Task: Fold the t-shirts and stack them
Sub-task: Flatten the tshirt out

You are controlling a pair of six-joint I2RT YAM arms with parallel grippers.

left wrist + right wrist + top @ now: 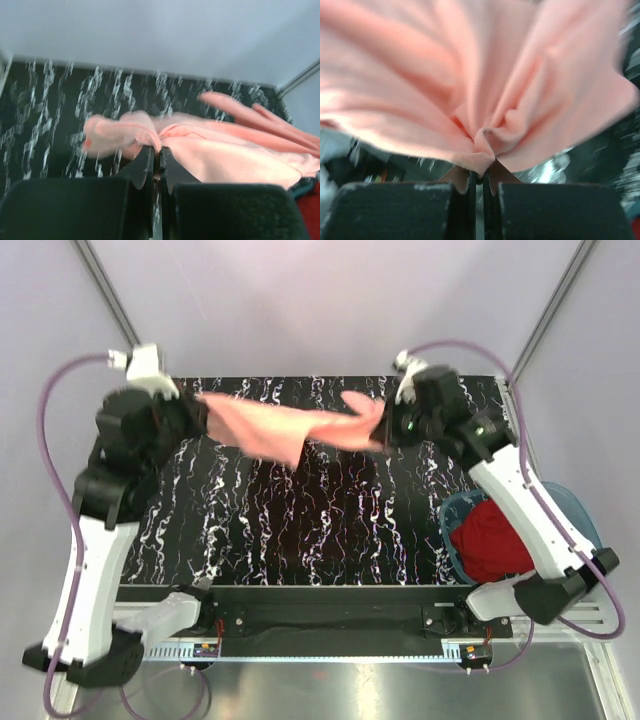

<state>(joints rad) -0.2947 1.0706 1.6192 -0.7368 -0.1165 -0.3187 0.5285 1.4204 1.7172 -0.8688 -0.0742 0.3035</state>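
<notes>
The salmon-pink t-shirt (285, 428) hangs stretched between my two grippers above the far part of the black marbled table (330, 530). My left gripper (203, 416) is shut on its left end, seen up close in the left wrist view (159, 150) with the shirt (225, 155) trailing right. My right gripper (385, 428) is shut on its right end; in the right wrist view (482, 172) the bunched pink cloth (485, 75) fills the frame. The dark red t-shirt (492, 540) lies crumpled in the basin at the right.
A translucent blue plastic basin (452, 512) sits at the table's right edge beside my right arm. Metal frame posts (105, 290) rise at the back corners. The table's far edge meets a pale wall.
</notes>
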